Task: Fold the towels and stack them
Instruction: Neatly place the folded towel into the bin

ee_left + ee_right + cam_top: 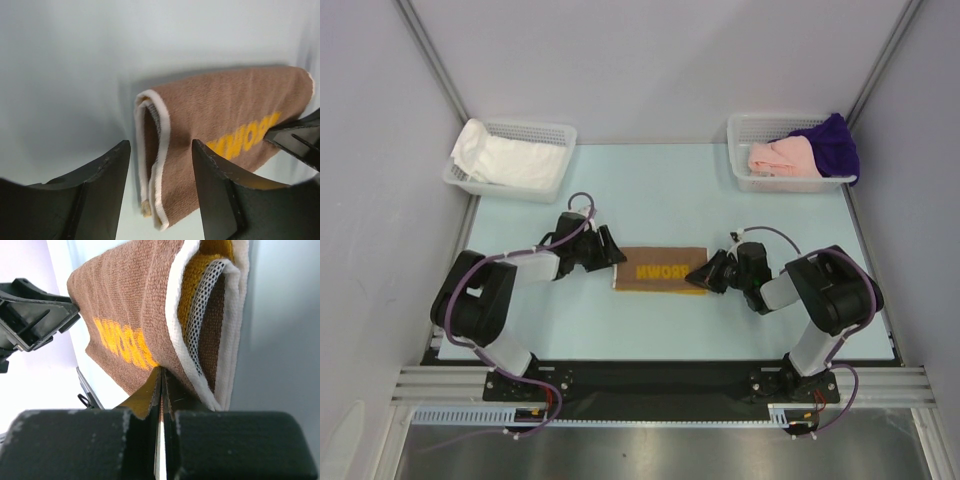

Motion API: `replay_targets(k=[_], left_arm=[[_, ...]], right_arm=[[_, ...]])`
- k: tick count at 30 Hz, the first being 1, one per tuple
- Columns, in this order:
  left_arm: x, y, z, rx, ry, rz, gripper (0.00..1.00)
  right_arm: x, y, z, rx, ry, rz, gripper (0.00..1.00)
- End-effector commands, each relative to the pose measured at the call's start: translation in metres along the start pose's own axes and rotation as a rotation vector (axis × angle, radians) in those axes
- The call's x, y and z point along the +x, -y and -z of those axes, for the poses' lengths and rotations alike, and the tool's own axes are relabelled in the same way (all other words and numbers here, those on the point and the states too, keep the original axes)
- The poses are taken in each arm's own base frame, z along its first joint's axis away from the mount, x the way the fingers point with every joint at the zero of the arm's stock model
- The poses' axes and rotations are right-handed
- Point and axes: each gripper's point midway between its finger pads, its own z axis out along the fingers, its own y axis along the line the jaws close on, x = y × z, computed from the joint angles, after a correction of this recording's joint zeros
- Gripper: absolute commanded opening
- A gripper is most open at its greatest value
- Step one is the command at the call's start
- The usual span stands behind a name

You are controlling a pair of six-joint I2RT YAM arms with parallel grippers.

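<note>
The brown towel (pixel 660 268) lies folded on the worktop (pixel 660 190), its long way left to right. The left tool (pixel 610 252) is wide at one end. The right tool (pixel 704 274) is squeezed closed at the other.

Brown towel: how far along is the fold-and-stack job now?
Done: the brown towel lies folded. In hand: the left gripper stands open at its left end, the right gripper shut at its right end. Left: the white towel in the left basket, the pink towel and purple towel in the right basket, look bunched; no stack shows.
</note>
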Motion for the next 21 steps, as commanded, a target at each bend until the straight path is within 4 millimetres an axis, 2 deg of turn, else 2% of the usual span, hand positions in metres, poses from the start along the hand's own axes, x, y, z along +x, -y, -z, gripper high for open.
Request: replay_targets(k=[1, 9, 12, 16, 18, 19, 20, 21], left_arm=[[0.016, 0.003, -0.007, 0.05, -0.091, -0.007, 0.6], [0.041, -0.001, -0.022, 0.066, -0.165, 0.022, 0.58], [0.042, -0.001, -0.026, 0.054, -0.162, 0.018, 0.5], [0.032, 0.001, -0.029, 0.025, -0.148, -0.002, 0.28], [0.02, 0.003, -0.03, -0.002, -0.135, -0.032, 0.2], [0.02, -0.001, -0.028, -0.033, -0.149, -0.039, 0.12], [0.006, 0.005, -0.028, -0.041, -0.129, -0.058, 0.08], [-0.003, -0.001, -0.029, -0.086, -0.113, -0.097, 0.03]], right_arm=[[-0.002, 0.033, 0.004, 0.137, 0.021, 0.001, 0.01], [-0.004, 0.033, 0.002, 0.135, 0.026, 0.004, 0.01], [-0.004, 0.032, 0.002, 0.134, 0.025, 0.004, 0.01], [-0.008, 0.025, 0.002, 0.121, 0.026, 0.02, 0.02], [-0.009, 0.023, 0.003, 0.125, 0.02, 0.032, 0.06], [-0.016, 0.011, 0.003, 0.103, 0.035, 0.049, 0.08], [-0.016, 0.008, 0.005, 0.107, 0.026, 0.059, 0.16], [-0.019, 0.003, 0.006, 0.101, 0.027, 0.07, 0.2]])
